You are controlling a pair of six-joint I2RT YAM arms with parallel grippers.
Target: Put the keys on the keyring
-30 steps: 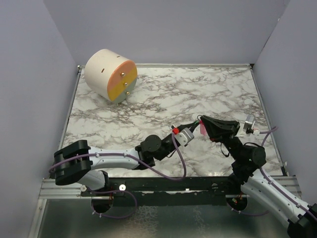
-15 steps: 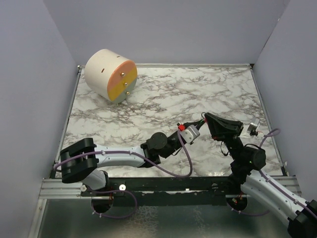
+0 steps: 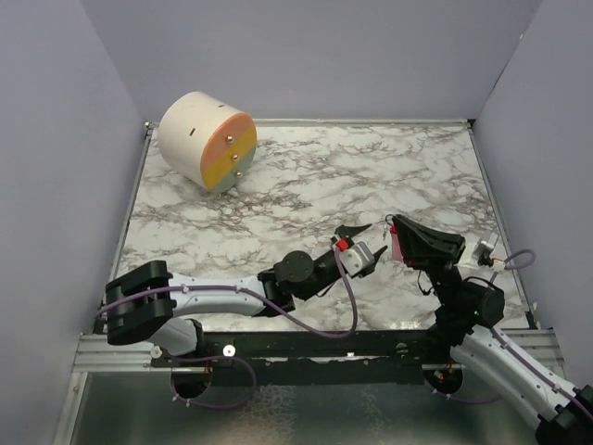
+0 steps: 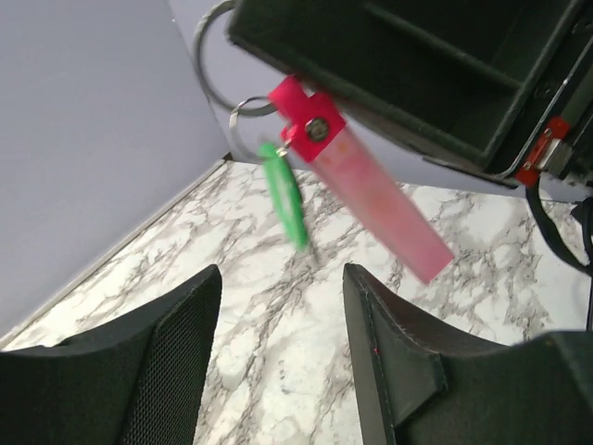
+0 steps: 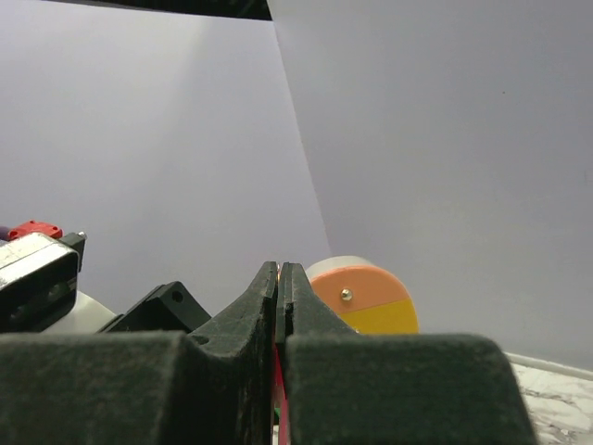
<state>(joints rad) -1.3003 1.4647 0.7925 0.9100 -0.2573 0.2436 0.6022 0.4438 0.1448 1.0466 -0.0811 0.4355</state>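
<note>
The right gripper [image 3: 397,236] is shut tight on the pink strip [image 4: 384,213] of the keyring [image 4: 310,120], which is held in the air above the near right part of the desk [image 3: 306,185]. The green key [image 4: 285,195] is seen hanging from the keyring, next to the strip. The left gripper [image 4: 280,275] is held just beside it, fingers spread apart, nothing between them. A white drum [image 3: 204,139] with an orange and yellow face is noted lying on its side at the far left corner.

place: likely a robot lab cell | cues: plain lavender walls [image 3: 56,139] — marble-print tabletop [image 3: 371,176] — metal mounting rail [image 3: 120,352]
</note>
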